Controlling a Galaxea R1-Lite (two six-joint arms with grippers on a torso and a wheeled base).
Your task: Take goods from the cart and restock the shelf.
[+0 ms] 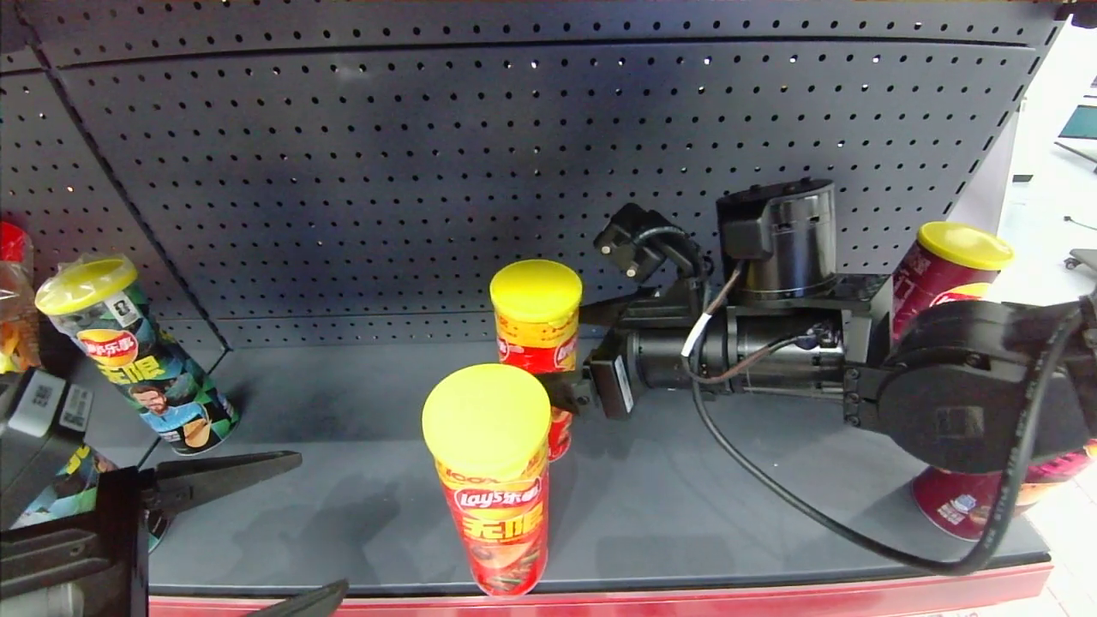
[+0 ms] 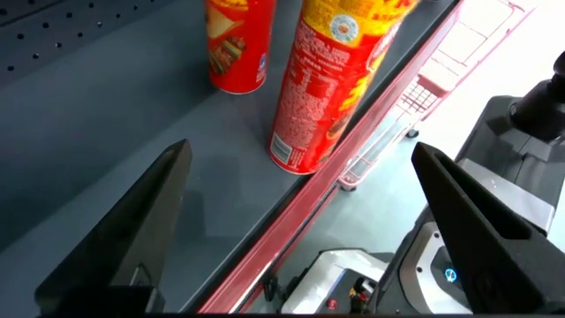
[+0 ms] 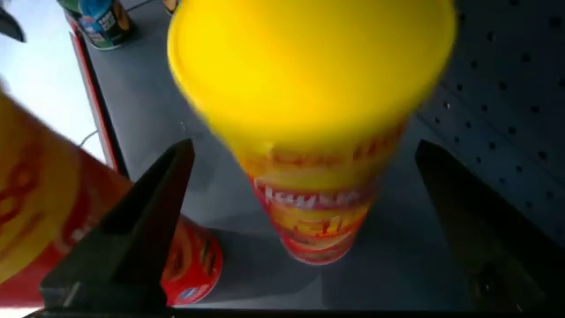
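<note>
Progress: restocking was judged partly done, with several cans set on the shelf (image 1: 686, 514).
Rear can (image 1: 536, 317): was stood upright between the spread fingers of the right tool (image 3: 300, 163), seemingly ungripped.
Left tool (image 2: 300, 168): was held open and empty near the front can (image 1: 488, 488).
Print: labels were left unread.

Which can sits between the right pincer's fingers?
The rear red can, behind the front-edge red can; the right pincer straddles it, fingers apart.

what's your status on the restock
Right gripper jaws open, astride rear can on shelf. Left gripper jaws open, empty, at shelf edge. Front can stands close by.
</note>
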